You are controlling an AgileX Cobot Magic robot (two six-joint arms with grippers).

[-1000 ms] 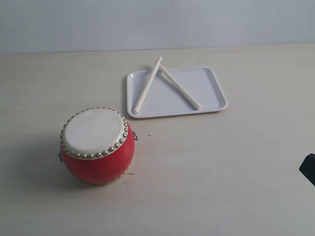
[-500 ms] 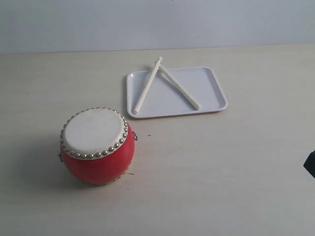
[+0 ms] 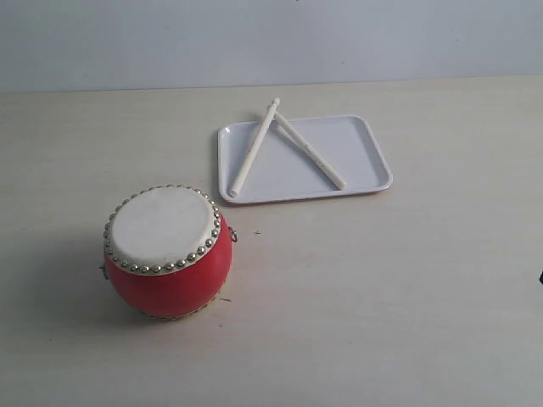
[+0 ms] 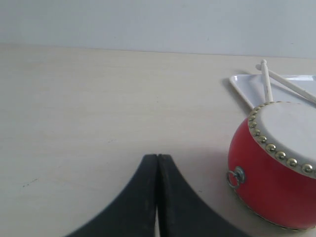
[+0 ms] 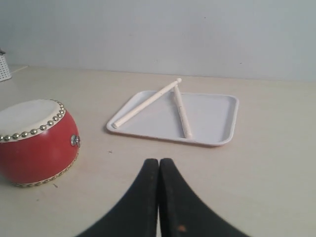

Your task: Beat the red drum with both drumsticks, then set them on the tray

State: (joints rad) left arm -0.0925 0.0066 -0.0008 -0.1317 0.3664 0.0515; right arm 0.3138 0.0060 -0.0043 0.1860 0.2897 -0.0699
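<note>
The red drum [image 3: 168,252] stands upright at the front left of the table, cream skin up. Behind it to the right lies the white tray [image 3: 356,153]. Both drumsticks rest on the tray in a V, the left stick [image 3: 252,151] overhanging the back rim, the right stick [image 3: 312,154] beside it. My left gripper [image 4: 157,157] is shut and empty, left of the drum [image 4: 276,173], apart from it. My right gripper [image 5: 159,161] is shut and empty, in front of the tray [image 5: 217,118] and sticks [image 5: 145,103]. Neither gripper shows in the exterior view.
The pale wooden table [image 3: 382,280] ends at a grey wall behind. A white ribbed object [image 5: 4,66] stands at the far edge in the right wrist view.
A dark piece of the right arm at the exterior view's right edge slid out of the picture. Drum, tray and sticks have not moved.
</note>
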